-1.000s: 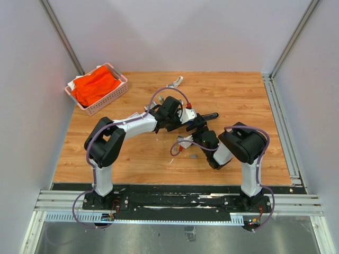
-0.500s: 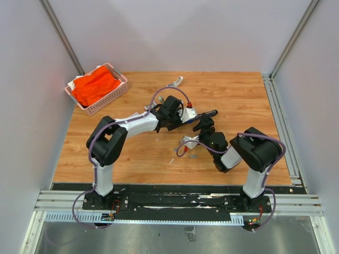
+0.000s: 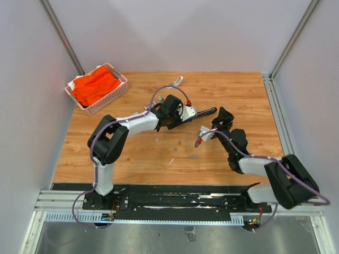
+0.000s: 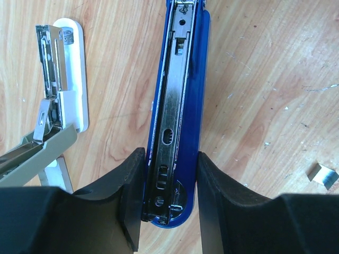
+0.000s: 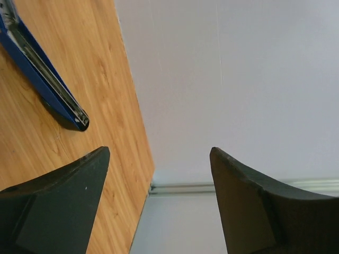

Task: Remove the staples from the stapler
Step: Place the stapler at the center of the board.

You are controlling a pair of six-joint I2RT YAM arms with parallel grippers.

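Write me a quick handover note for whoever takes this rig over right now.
Left gripper: shut on the stapler at one end, its metal channel exposed.
Right gripper: open, empty, clear of the stapler.
Staples: a short strip lies loose on the table, apart from the stapler.
Done: that strip is out.
Left: check whether the channel holds more; unclear from here.

The stapler is blue with a silvery metal channel. The staples are silvery-grey. The bench is light-brown woodgrain. The far-left basket is pink, its cloth orange. A second stapler is white.
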